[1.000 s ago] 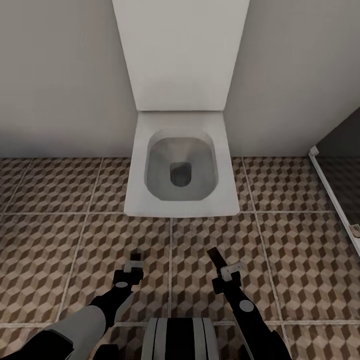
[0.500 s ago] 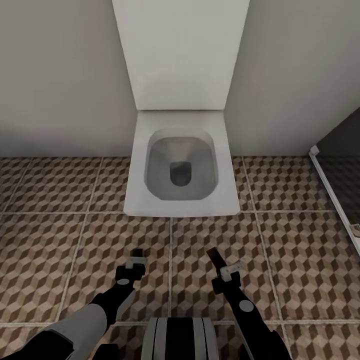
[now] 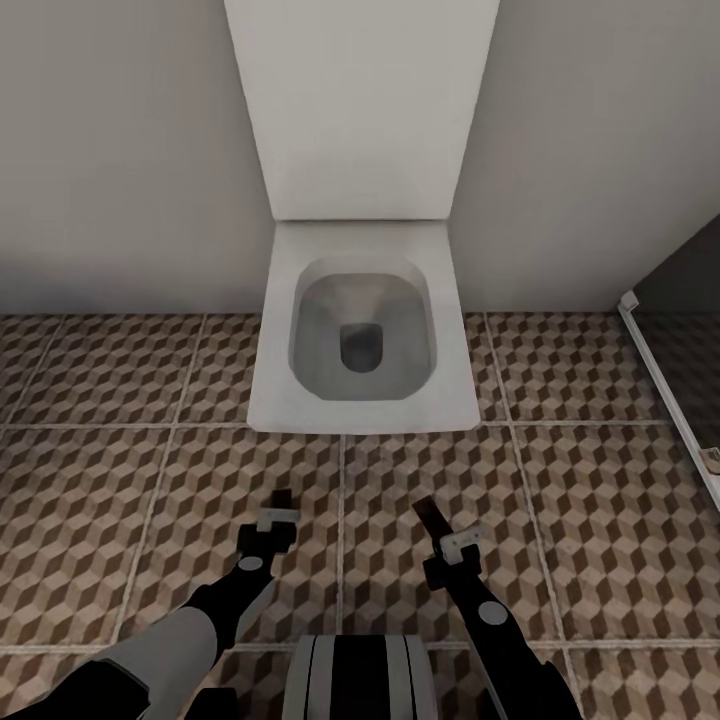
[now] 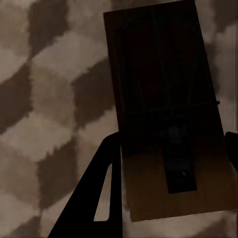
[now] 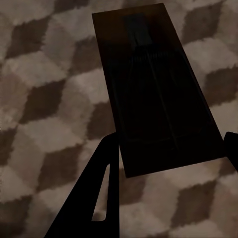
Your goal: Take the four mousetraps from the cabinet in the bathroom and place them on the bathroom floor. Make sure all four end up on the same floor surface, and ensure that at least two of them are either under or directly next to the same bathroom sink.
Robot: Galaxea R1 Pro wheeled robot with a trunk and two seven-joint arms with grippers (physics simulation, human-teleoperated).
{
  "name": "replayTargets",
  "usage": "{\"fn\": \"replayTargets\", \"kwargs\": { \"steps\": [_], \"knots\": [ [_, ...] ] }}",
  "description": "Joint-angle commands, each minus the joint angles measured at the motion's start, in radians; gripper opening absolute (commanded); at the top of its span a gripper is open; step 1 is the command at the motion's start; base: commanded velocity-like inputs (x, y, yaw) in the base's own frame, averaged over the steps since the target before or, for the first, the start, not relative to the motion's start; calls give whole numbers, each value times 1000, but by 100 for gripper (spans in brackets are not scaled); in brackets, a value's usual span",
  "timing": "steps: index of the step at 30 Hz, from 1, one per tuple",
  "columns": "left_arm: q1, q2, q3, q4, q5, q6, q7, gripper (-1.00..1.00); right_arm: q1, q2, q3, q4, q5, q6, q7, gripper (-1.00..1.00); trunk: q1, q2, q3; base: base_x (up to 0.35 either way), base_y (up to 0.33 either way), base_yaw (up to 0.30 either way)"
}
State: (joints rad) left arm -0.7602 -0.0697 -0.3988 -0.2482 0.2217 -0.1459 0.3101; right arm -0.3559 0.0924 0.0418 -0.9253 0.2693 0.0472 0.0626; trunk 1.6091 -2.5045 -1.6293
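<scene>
Mousetraps are in both grippers, one apiece, carried low over the bathroom floor (image 3: 150,480) in front of a white toilet (image 3: 360,340).

On the left of the head view, the left gripper (image 3: 277,512) points down and forward over the cube-patterned tiles; its wrist view shows a brown mousetrap (image 4: 168,114) clamped between the two dark fingers (image 4: 96,198), board flat-faced to the camera, wire and spring across its middle. Past the robot's own trunk (image 3: 360,675), the right gripper (image 3: 445,528) angles slightly inward, and its wrist view shows the second mousetrap (image 5: 156,89) pinched the same way (darker, in shadow), with tiles close beneath.

Step in hand, as I judge it: carrying two traps toward a spot to set them down. This spot faces a toilet, not the basin, so the next move probably calls for turning the base to find the sink, then lowering each trap flat onto the tiles beside or under it before the fingers part.

At the right edge, a dark glass panel (image 3: 690,330) with a pale frame stands on the floor.
</scene>
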Motion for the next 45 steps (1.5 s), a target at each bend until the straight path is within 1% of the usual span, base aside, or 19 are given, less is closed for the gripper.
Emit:
{"fn": "replayTargets", "kwargs": {
  "steps": [1, 9, 26, 45],
  "knots": [
    [-1, 0, -11, -3, 8, -10, 9, -100, 0, 1, -1, -2, 8, 5, 5, -100, 0, 0, 0, 0, 0, 0],
    [-1, 2, -16, -9, 8, -22, 9, -100, 0, 1, -2, -1, 8, 6, 5, -100, 0, 0, -3, 0, 0, 0],
    [-1, 1, -17, -7, 9, -23, 7, -100, 0, 1, -2, -1, 8, 6, 5, -100, 0, 0, -27, 0, 0, 0],
    [-1, 1, -17, -6, 9, -21, 7, -100, 0, 1, -2, -1, 8, 6, 5, -100, 0, 0, -34, 0, 0, 0]
  ]
}}
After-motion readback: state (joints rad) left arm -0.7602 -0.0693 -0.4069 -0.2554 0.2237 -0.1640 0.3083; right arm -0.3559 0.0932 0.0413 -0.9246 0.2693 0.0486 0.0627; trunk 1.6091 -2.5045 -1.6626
